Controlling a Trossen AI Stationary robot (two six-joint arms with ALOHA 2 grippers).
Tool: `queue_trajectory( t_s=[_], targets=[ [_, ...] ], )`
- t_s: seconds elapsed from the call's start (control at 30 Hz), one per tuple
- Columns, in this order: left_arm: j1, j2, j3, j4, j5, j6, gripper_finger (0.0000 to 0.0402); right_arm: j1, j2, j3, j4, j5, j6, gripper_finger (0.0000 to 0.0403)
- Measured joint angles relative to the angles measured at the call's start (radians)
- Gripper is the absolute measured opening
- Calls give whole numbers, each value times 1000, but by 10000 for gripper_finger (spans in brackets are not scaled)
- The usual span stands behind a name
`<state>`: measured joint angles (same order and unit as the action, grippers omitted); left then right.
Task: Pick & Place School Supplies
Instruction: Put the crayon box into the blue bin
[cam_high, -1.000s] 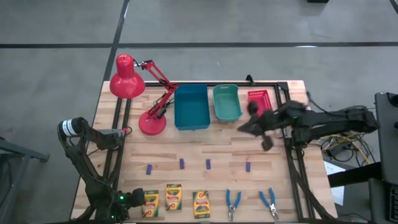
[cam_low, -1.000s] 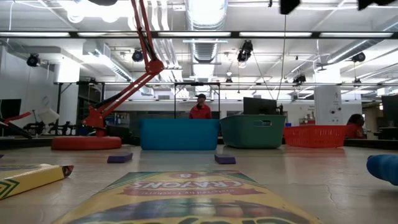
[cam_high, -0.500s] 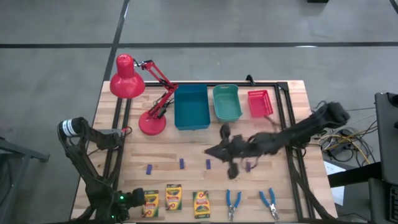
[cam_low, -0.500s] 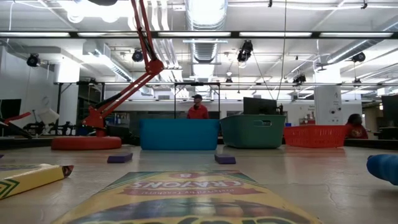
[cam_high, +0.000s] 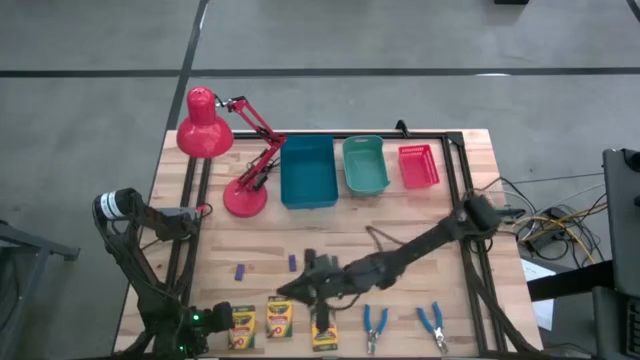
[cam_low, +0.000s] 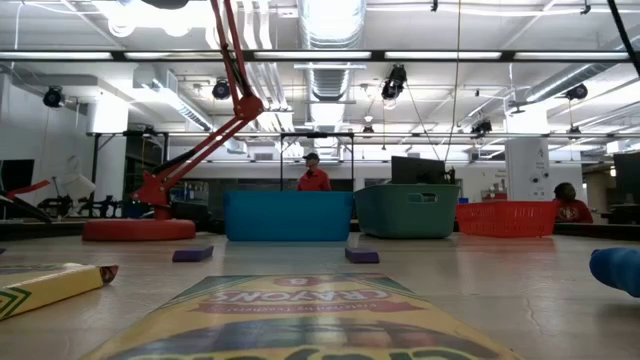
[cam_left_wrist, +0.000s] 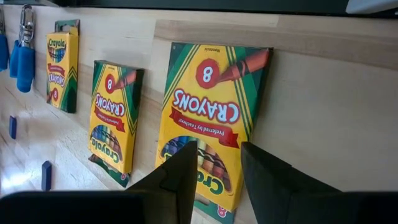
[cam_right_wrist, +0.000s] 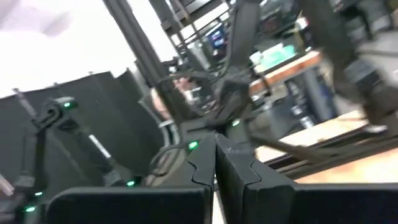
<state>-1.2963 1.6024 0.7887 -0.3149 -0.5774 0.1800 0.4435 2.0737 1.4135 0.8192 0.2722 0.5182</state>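
Right gripper (cam_high: 297, 290) is stretched across the table, well up over the front row, fingers pressed together with nothing between them. Its tip sits at the back edge of the middle crayon box (cam_high: 279, 316); the arm partly covers the right one.

Left gripper (cam_left_wrist: 214, 168) is parked at the front-left corner, fingers narrowly apart, holding nothing. The left crayon box (cam_left_wrist: 208, 118) lies flat just ahead of its fingertips.

Other supplies, all on the table and none in a bin:
- purple blocks (cam_high: 240, 271) behind the right fingers, toward the bins
- blue-handled pliers (cam_high: 374, 325), a pair, off to the side of the fingers along the front row

Risks, my read:
- Fingers together mean a descent lands on a box lid instead of straddling it, so it gets shoved or tilted.
- Boxes are closely spaced; opening late could nudge a neighbour.
- A low sweep of the arm may drag a purple block.
- Flat boxes leave little edge to pinch, so a slip is likely.
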Motion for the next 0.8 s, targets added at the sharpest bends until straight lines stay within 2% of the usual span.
queue_trajectory(
  t_s=[0.13,0.27,0.53,0.7,0.8],
  targets=[
    [0,0,0,0,0,0,129,0,99,100,-3,-3,21,8],
    [0,0,0,0,0,0,129,-1,169,194,0,-2,129,8],
    [0,0,0,0,0,0,129,0,313,375,-7,-8,138,8],
    [0,0,0,0,0,0,129,-3,333,403,-36,-11,138,8],
    [0,0,0,0,0,0,129,-3,335,407,-76,-11,226,8]
  ],
)
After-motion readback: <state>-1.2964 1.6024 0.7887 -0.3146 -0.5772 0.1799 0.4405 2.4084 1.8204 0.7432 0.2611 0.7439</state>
